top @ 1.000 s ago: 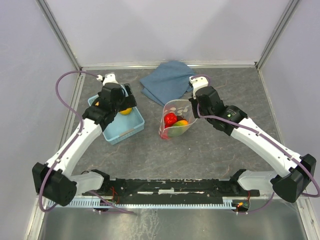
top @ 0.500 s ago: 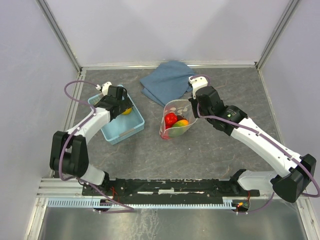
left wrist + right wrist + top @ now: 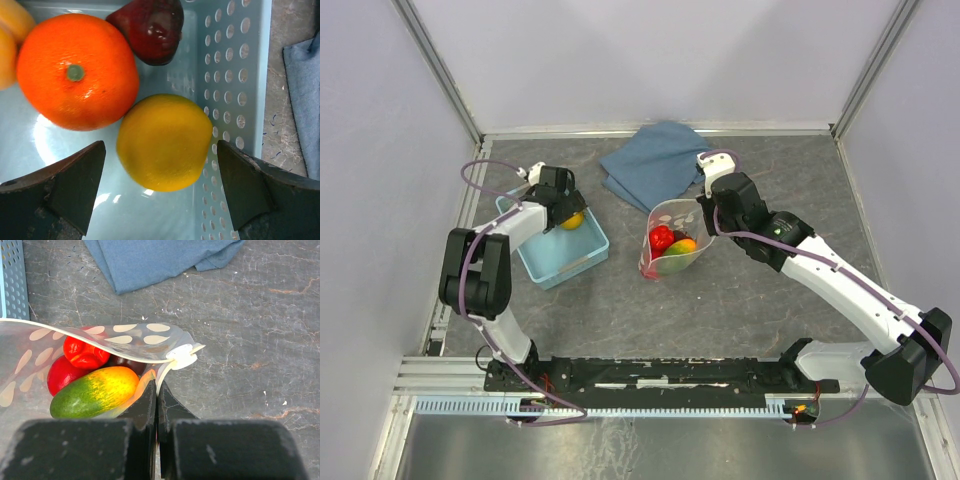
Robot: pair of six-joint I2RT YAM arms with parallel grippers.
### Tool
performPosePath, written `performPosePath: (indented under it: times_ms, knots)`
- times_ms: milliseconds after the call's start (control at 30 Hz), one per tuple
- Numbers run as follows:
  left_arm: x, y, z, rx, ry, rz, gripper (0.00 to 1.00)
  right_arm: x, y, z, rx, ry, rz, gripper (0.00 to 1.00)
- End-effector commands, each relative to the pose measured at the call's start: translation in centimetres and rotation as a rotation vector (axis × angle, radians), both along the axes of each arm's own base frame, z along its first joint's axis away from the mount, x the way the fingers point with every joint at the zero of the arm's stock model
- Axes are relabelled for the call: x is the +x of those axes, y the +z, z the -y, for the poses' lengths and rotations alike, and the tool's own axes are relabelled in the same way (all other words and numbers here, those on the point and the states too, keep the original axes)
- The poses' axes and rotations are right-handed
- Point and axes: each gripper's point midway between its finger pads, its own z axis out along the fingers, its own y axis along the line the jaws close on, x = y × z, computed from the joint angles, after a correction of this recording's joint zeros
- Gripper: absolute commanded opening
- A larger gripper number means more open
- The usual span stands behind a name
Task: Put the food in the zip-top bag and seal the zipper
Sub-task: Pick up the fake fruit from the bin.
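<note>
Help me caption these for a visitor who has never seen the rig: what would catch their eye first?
Probably the zip-top bag in the middle, its mouth open, red and green-yellow toy fruit inside, its edge pinched by the shut right hand. Next, the left hand open over the light-blue basket, its fingers either side of a yellow fruit beside an orange one.

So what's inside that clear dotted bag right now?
In the bag: a red fruit, a second red one and a green-yellow fruit. A dark piece behind them is mostly covered; cannot tell what.
</note>
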Motion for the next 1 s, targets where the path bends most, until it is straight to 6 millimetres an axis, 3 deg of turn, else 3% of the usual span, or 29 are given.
performPosePath:
  times_ms: [0, 167, 433, 767, 967]
  knots:
    - [2.4, 0.4, 1.0, -0.015, -0.059, 0.036, 0.97, 0.5, 1.9, 0.0, 0.039, -0.004, 0.065, 0.02]
    - [2.3, -0.8, 1.3, -0.027, -0.070, 0.007, 0.95, 0.4, 1.7, 0.1, 0.035, -0.005, 0.062, 0.01]
    - [1.6, -0.7, 1.3, -0.026, -0.076, 0.010, 0.81, 0.4, 1.5, -0.1, 0.040, 0.000, 0.056, 0.02]
    - [-0.7, 3.0, 1.9, -0.095, -0.085, 0.108, 0.66, 0.4, 1.6, -0.7, 0.056, 0.016, 0.045, 0.01]
    - [-2.2, 7.4, 3.8, -0.185, -0.143, 0.225, 0.64, 0.3, 1.5, -0.6, 0.056, 0.015, 0.035, 0.02]
